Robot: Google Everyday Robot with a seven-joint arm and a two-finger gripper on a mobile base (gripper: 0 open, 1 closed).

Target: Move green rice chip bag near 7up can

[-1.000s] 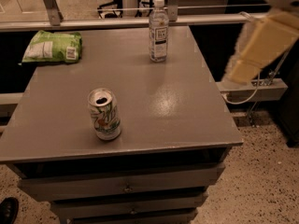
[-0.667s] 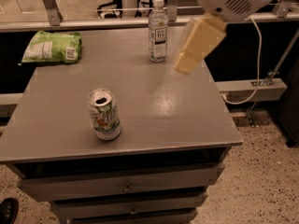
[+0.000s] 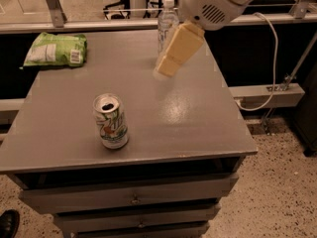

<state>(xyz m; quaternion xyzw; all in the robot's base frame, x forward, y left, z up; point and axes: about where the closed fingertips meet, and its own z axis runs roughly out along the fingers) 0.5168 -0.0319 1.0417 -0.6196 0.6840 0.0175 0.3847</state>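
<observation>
The green rice chip bag (image 3: 54, 49) lies flat at the far left corner of the grey table (image 3: 198, 118), its white label panel facing up. The 7up can (image 3: 111, 121) stands upright near the table's front left, its top open. My gripper (image 3: 167, 67) hangs from the white arm (image 3: 218, 1) over the far middle of the table. It points down and to the left. It is well to the right of the bag and behind and to the right of the can. It holds nothing that I can see.
A clear plastic bottle with a white cap (image 3: 167, 20) stands at the table's far edge, just behind my gripper. The table has drawers (image 3: 133, 198) under it. A white cable (image 3: 270, 68) hangs at the right. A shoe (image 3: 7, 224) shows at the bottom left.
My arm has swung in from beyond the table's right edge and moved left over the table, now in front of the bottle. The bag, can and bottle have not moved.
</observation>
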